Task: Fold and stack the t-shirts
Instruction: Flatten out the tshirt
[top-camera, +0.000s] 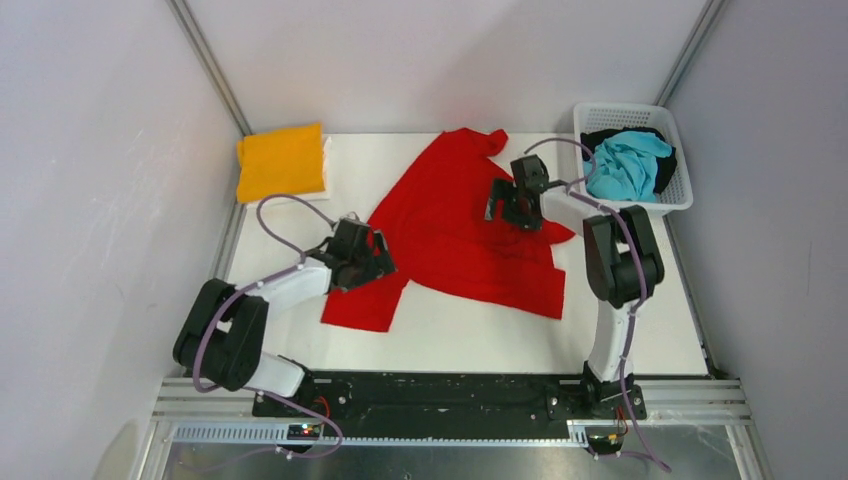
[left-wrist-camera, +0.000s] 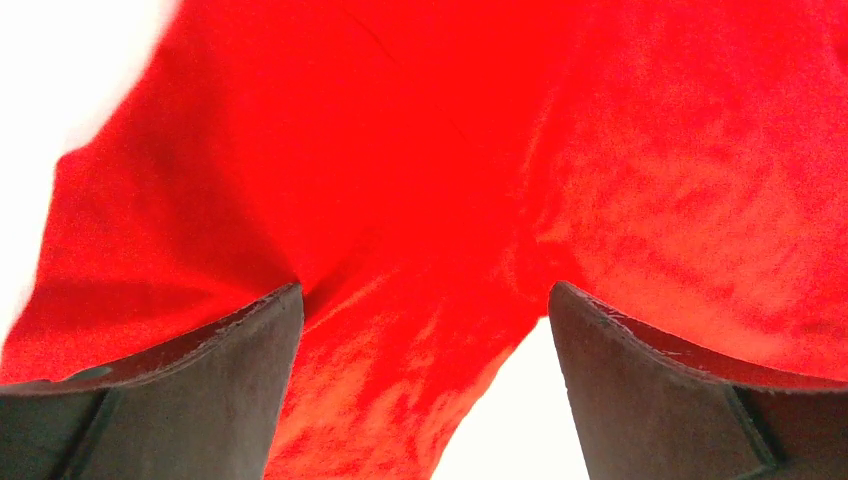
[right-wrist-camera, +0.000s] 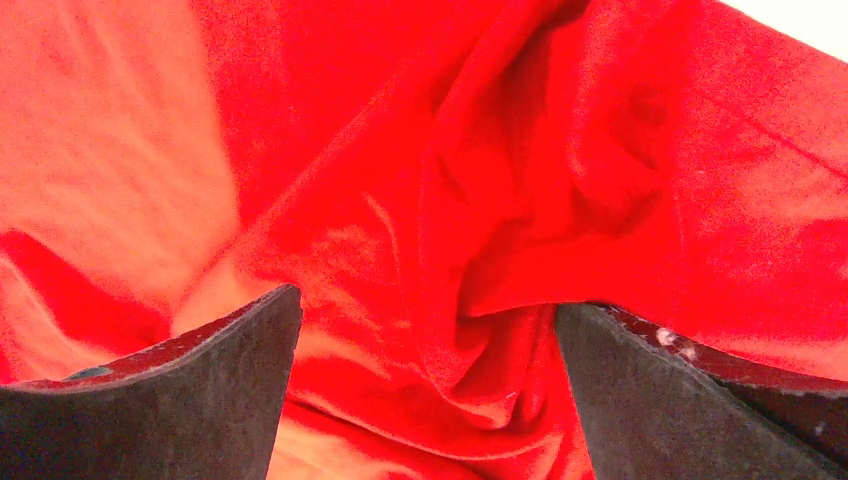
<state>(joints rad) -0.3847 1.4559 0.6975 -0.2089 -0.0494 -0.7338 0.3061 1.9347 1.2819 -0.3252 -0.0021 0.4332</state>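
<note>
A bright red t-shirt (top-camera: 455, 235) lies spread and wrinkled across the middle of the white table. My left gripper (top-camera: 368, 258) is low over its left edge. In the left wrist view the gripper (left-wrist-camera: 425, 300) is open, with the red cloth (left-wrist-camera: 400, 180) and a patch of white table between its fingers. My right gripper (top-camera: 512, 203) is low over the shirt's right part. In the right wrist view it (right-wrist-camera: 428, 300) is open over a bunched fold of red cloth (right-wrist-camera: 500, 250). A folded orange-yellow t-shirt (top-camera: 282, 160) lies at the far left corner.
A white lattice basket (top-camera: 640, 108) stands at the far right corner with a turquoise t-shirt (top-camera: 625, 165) and a black one (top-camera: 668, 165) in it. Grey walls close in the table on the left, right and far sides.
</note>
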